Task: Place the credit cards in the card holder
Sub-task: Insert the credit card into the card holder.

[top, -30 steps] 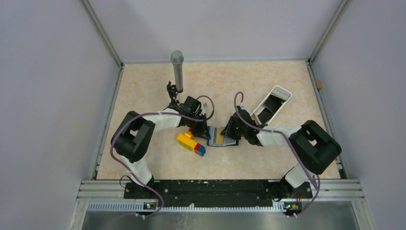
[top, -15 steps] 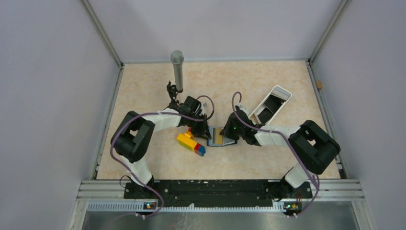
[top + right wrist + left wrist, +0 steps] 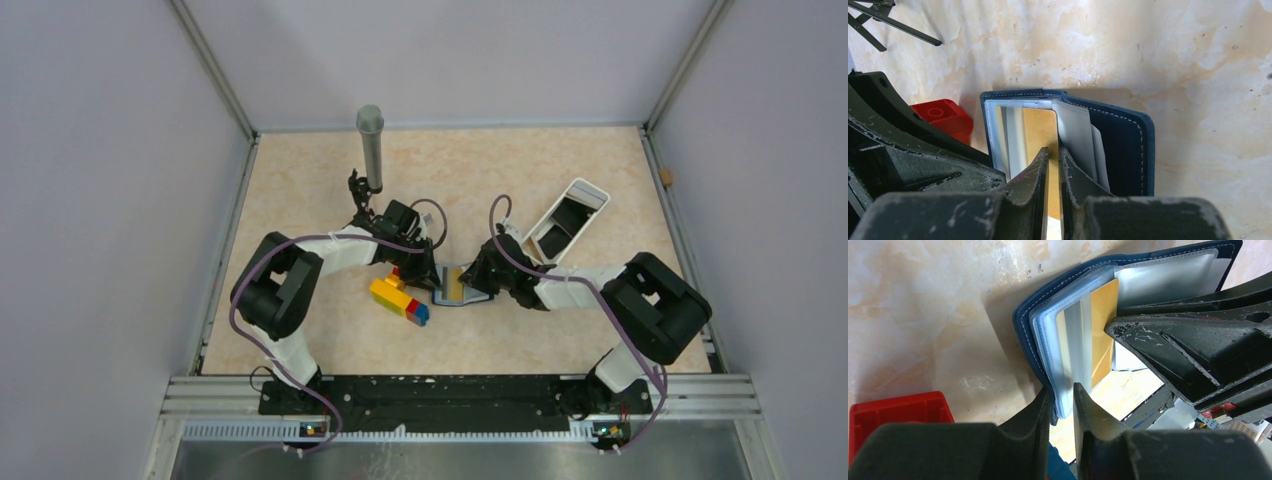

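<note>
The navy card holder lies open on the table between both grippers, its clear slots fanned out. A yellow credit card sits partly inside a clear slot. My left gripper is slightly open, its fingers on either side of the holder's near edge with a gap showing. From the other side, my right gripper is shut to a slit, its tips against the yellow card. No other card shows.
Stacked yellow, red and blue toy bricks lie just left of the holder, the red one beside my left fingers. A white oblong tray sits back right. A grey cylinder stands at the back, a small black stand below it.
My right gripper has closed to a slit and pushed a little left into the holder. My left fingers have loosened on the holder's edge. The holder looks narrower from above.
</note>
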